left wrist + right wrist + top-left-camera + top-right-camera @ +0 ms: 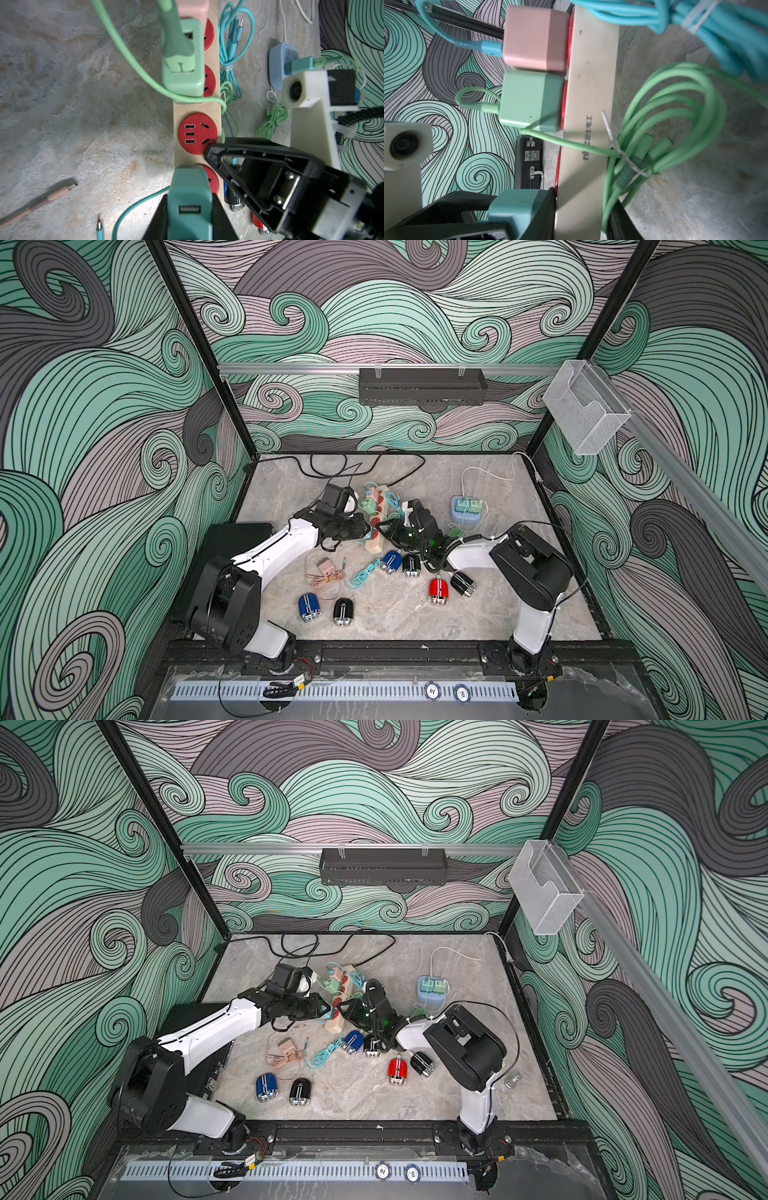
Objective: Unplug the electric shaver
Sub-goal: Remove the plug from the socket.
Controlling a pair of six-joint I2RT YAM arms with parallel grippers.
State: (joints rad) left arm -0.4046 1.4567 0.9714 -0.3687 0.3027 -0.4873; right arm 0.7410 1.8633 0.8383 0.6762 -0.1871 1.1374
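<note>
Several small electric shavers lie on the table, among them a blue one [391,562], a red one [439,591] and a black one [343,611]. I cannot tell which cable leads to which. A beige power strip [376,545] [589,104] with red sockets lies mid-table. My left gripper [190,199] [368,533] is shut on a teal adapter [190,182] plugged into the strip's near end socket. My right gripper [581,212] [384,531] clamps the strip's body right beside it, one jaw on each face.
A green adapter [182,62] and a pink adapter [535,37] sit further along the strip. Teal cable [234,37] and green cable [675,116] bundles lie beside it. A blue socket cube [467,510] stands at the back right, a black case [237,539] at the left.
</note>
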